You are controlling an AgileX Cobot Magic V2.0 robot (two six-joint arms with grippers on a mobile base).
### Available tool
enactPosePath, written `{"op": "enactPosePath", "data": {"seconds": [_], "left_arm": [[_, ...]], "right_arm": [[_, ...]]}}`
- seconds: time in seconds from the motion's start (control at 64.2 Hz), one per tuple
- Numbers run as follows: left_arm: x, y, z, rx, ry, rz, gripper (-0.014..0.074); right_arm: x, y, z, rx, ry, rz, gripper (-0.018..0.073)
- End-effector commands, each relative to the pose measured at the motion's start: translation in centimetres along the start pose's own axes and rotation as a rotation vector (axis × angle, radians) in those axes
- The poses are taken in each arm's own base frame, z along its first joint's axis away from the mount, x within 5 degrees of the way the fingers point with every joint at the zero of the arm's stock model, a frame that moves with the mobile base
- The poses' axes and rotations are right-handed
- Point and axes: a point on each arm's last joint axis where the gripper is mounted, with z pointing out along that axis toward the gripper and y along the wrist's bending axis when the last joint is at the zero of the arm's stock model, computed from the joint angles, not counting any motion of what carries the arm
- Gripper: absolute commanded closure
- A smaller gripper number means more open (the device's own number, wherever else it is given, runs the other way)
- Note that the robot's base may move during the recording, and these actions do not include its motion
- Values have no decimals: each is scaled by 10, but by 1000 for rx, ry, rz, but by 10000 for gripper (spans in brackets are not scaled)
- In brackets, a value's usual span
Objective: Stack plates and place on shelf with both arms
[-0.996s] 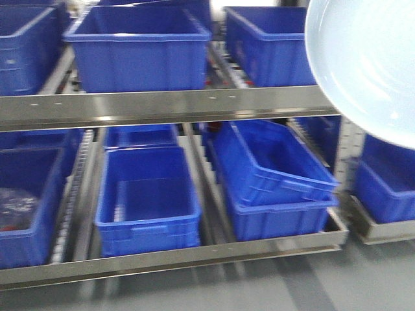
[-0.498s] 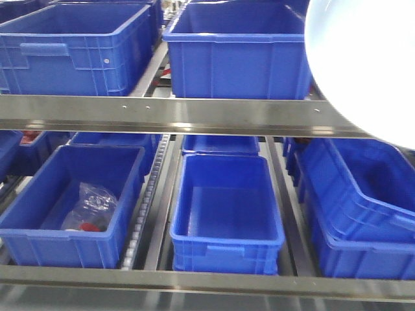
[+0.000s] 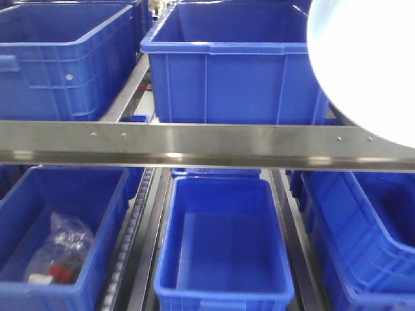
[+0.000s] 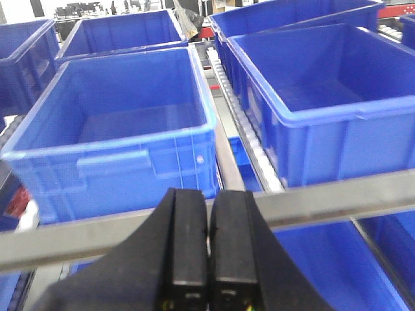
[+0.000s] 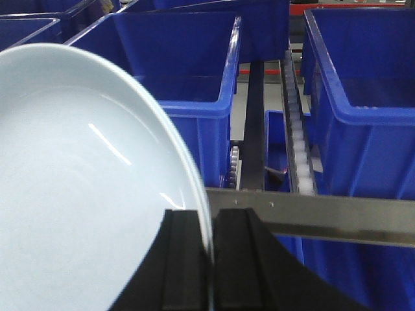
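Steel front rail (image 3: pixel 194 144) of the shelf barred the way across, blue crates (image 3: pixel 230 71) filled the upper tier, open gap below over an empty crate (image 3: pixel 224 249).

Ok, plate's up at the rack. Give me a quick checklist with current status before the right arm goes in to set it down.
1. Right gripper pinched on the plate rim: ok.
2. Both plates stacked in that grip: cannot tell, only one rim shows.
3. Left gripper shut, holding nothing: ok.
4. Free flat spot on the shelf: not ok, blue crates fill the tiers in view.
5. Plate clear of the front rail: cannot tell; they overlap in the front view.
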Motion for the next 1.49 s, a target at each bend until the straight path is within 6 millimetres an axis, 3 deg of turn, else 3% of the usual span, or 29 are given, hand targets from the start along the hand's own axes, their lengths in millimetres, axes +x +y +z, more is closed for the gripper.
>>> {"op": "enactPosePath", "data": {"seconds": [0.0,1.479], "left_arm": [[-19,2,-2,-13,-107,-6,513],[-19,2,-2,-13,-107,-6,513]], "right_arm": [[-19,-1,0,21,-127,-2,503],[-19,-1,0,21,-127,-2,503]]}}
